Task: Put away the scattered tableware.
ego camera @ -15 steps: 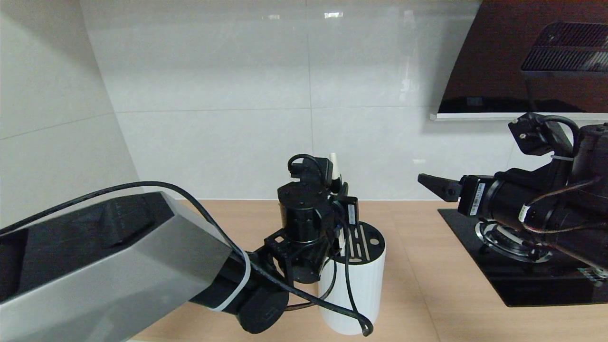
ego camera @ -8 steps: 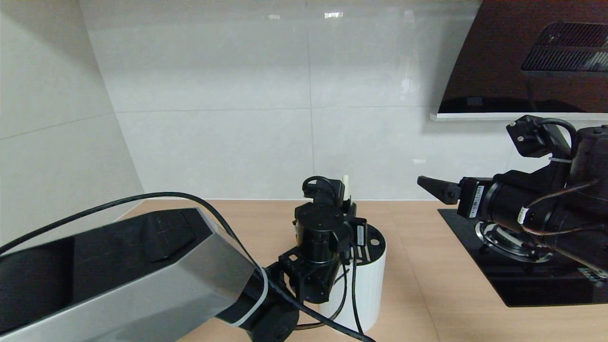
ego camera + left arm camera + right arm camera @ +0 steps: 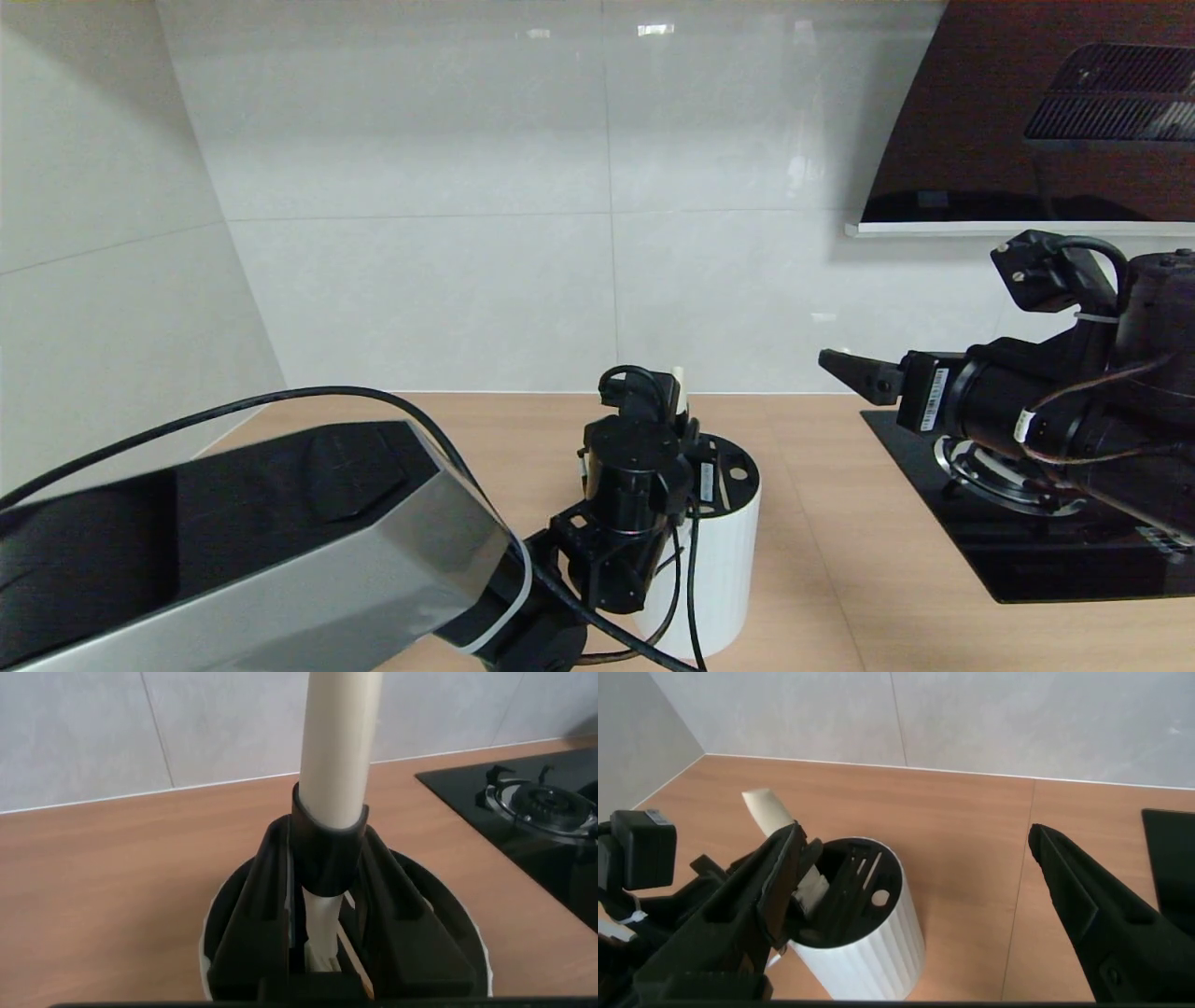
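The left gripper (image 3: 329, 873) is closed on a cream-handled utensil (image 3: 339, 737), its two black fingers (image 3: 271, 905) pressing from either side on the dark collar just below the handle. The utensil stands upright, handle end up. Its paler lower part runs down between the fingers to the black slotted top of a white cylindrical holder (image 3: 724, 569). How far it sits inside a slot cannot be told, since the fingers cover that spot.

In the head view the holder stands in the lower middle of the frame on a wooden countertop (image 3: 840, 579). The left arm's wrist lies in front of the holder's left half. Just the tip of the cream handle shows above the wrist, against the white tiled wall (image 3: 467, 187).

The right gripper (image 3: 917, 835) has its fingers spread wide with nothing between them. In the head view it sits at the middle right of the frame, level with the top of the utensil's handle and well apart from it, its finger pointing left toward the holder. Its own camera looks down past both fingers onto the holder's slotted top and the gripped handle.

A black gas hob (image 3: 1027, 551) is set into the countertop at the lower right of the head view, near the holder but not touching it, with a burner (image 3: 990, 467) under the right arm. A dark range hood (image 3: 1027, 121) fills the upper right corner.
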You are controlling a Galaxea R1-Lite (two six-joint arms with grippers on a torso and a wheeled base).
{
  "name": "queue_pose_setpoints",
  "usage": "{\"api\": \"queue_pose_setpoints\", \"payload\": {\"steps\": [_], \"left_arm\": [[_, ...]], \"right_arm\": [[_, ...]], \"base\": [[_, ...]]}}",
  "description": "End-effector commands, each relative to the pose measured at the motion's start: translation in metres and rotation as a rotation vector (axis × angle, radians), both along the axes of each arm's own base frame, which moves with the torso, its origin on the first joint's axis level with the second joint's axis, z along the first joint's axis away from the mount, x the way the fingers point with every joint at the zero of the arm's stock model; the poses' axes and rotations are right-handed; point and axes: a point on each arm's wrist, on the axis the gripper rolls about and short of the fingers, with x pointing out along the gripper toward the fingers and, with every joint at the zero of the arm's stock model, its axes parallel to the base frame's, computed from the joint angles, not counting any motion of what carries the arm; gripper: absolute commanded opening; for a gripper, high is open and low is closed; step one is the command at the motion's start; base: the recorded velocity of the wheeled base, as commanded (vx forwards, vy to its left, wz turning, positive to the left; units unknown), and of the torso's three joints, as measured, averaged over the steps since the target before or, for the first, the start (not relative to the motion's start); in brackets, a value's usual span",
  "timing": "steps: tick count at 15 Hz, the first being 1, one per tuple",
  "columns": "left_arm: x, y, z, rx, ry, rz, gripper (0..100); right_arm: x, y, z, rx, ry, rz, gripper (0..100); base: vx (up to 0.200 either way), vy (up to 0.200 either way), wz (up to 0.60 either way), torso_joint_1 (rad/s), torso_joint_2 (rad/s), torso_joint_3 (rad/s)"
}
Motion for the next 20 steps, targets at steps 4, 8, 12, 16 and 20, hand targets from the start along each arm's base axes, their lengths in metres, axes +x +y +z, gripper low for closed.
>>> {"api": "queue_pose_setpoints", "payload": {"steps": [4, 8, 12, 16, 20], "left_arm": [[0.000, 0.000, 0.001, -0.003, -0.002, 0.000, 100], [0.000, 0.000, 0.002, -0.005, -0.004, 0.000, 100], [-0.001, 0.000, 0.004, -0.011, -0.010, 0.000, 100], [-0.019, 0.020, 0.043, -0.080, -0.076, -0.017, 100], [-0.058, 0.074, 0.126, -0.214, -0.225, -0.176, 100]], "right_arm": [[0.000, 0.000, -0.002, -0.004, 0.004, 0.001, 100], [0.000, 0.000, -0.001, -0.004, 0.003, 0.003, 100], [0.000, 0.000, -0.001, -0.004, 0.003, 0.003, 100], [0.000, 0.000, -0.001, -0.003, 0.002, 0.001, 100], [-0.010, -0.006, 0.006, 0.011, -0.027, 0.003, 100]], "base": [[0.000, 0.000, 0.00, 0.000, 0.00, 0.000], [0.000, 0.000, 0.00, 0.000, 0.00, 0.000], [0.000, 0.000, 0.00, 0.000, 0.00, 0.000], [0.000, 0.000, 0.00, 0.000, 0.00, 0.000], [0.000, 0.000, 0.00, 0.000, 0.00, 0.000]]}}
